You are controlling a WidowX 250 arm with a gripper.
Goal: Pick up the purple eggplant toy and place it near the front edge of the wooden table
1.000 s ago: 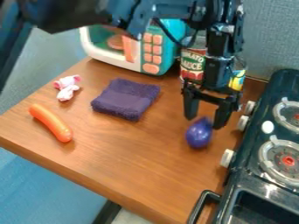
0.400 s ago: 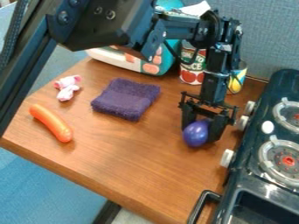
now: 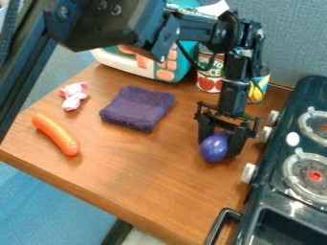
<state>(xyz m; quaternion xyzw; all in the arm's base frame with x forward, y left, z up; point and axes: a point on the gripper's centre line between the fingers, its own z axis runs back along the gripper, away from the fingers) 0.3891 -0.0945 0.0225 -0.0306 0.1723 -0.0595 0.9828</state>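
At the right of the table the black gripper hangs low, pointing down, open, with its fingers on either side of a shiny purple round object. That object rests between them on the wooden top. Left of the gripper lies a folded dark purple cloth. Farther left are a small pink and white toy and an orange sausage-shaped toy.
A black toy stove with white knobs stands along the right. Behind the arm are a tomato sauce can, a yellow-labelled can and a teal and white toy microwave. The wooden table ends at the lower left.
The gripper has come down around the purple object, which now sits slightly farther left. Since the middle frame the gripper has hardly moved.
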